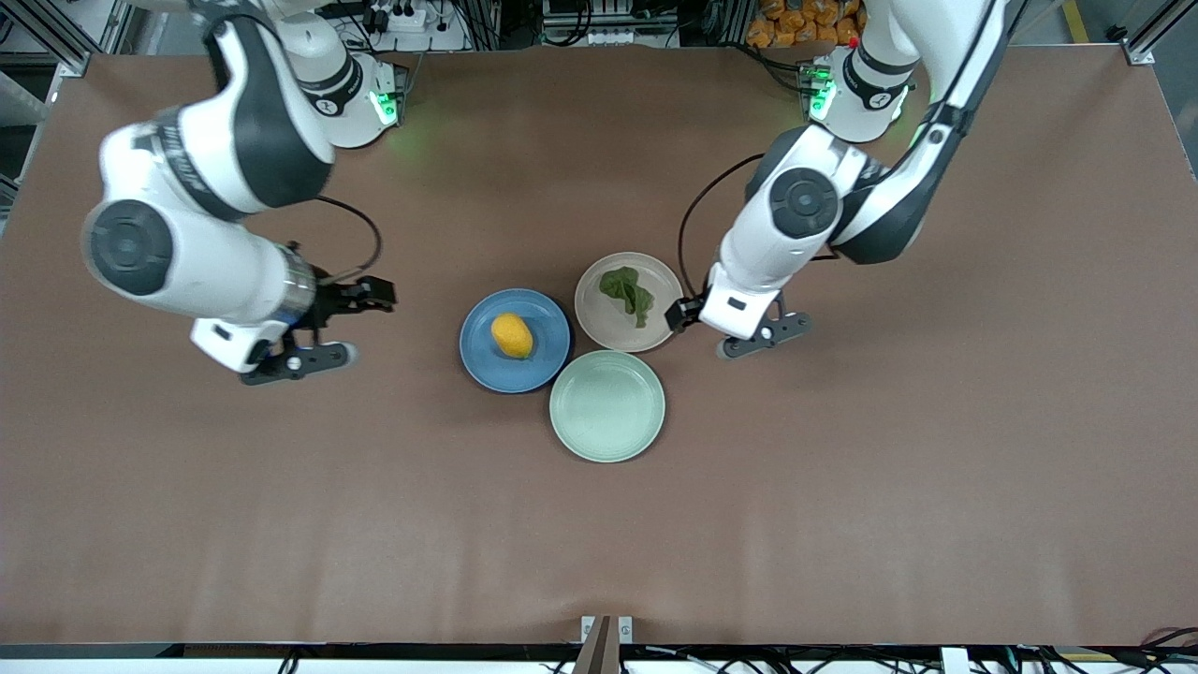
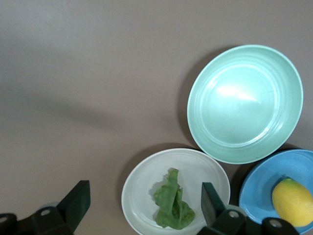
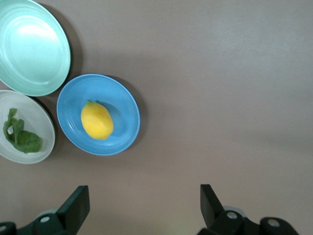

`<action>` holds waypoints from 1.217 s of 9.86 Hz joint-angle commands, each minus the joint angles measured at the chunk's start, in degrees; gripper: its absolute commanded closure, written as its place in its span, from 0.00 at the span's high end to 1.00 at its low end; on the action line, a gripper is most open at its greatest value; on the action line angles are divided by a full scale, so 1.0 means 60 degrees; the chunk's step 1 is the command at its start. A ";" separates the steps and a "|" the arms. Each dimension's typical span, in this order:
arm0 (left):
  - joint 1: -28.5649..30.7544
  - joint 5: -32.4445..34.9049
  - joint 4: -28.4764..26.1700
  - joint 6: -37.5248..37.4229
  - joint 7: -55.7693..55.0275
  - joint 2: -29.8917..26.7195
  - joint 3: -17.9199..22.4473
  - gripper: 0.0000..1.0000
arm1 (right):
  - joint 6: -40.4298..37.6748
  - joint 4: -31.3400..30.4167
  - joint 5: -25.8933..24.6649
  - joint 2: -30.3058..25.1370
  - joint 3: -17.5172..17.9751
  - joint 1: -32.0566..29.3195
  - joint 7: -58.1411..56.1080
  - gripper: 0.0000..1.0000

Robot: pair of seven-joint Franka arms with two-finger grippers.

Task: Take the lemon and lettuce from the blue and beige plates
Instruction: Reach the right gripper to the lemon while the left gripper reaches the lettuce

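I am hovering the left gripper [image 1: 763,339] beside the beige plate [image 1: 599,323], jaws wide and empty; the right gripper [image 1: 309,328], also wide, is hanging over bare table near the blue plate [image 1: 477,356]. The lemon [image 1: 512,335] is lying there and may roll if I nudge it. The lettuce [image 1: 629,293] is looking flat, so fingers might scrape the plate. Both fingertips are visible in the wrist views.

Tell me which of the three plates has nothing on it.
The mint-green plate, nearest the front camera. The blue plate holds the lemon and the beige plate holds the lettuce.
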 commanded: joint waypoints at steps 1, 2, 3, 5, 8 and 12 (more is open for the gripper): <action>-0.0409 0.0284 0.0057 0.0556 -0.0770 0.0408 0.0035 1.00 | 0.0747 -0.0027 0.0146 0.0542 -0.0064 0.0566 0.0656 1.00; -0.0470 0.0443 0.0057 0.0820 -0.1062 0.0613 0.0035 1.00 | 0.1055 -0.0027 0.0190 0.0776 -0.0064 0.0728 0.0876 1.00; -0.0529 0.0735 0.0057 0.0968 -0.1384 0.0847 0.0020 1.00 | 0.1246 -0.0085 0.0190 0.0924 -0.0064 0.0947 0.1023 1.00; -0.0995 0.0796 0.0101 0.1188 -0.1489 0.1418 0.0020 1.00 | 0.2267 -0.0784 0.0190 0.0969 -0.0064 0.1357 0.1288 1.00; -0.1699 0.0796 0.0174 0.1482 -0.2249 0.2211 0.0093 1.00 | 0.3969 -0.2003 0.0190 0.0969 -0.0064 0.1812 0.1622 1.00; -0.2110 0.0797 0.0145 0.1482 -0.2384 0.2431 0.0093 1.00 | 0.5287 -0.2997 0.0190 0.0969 -0.0064 0.2237 0.1742 1.00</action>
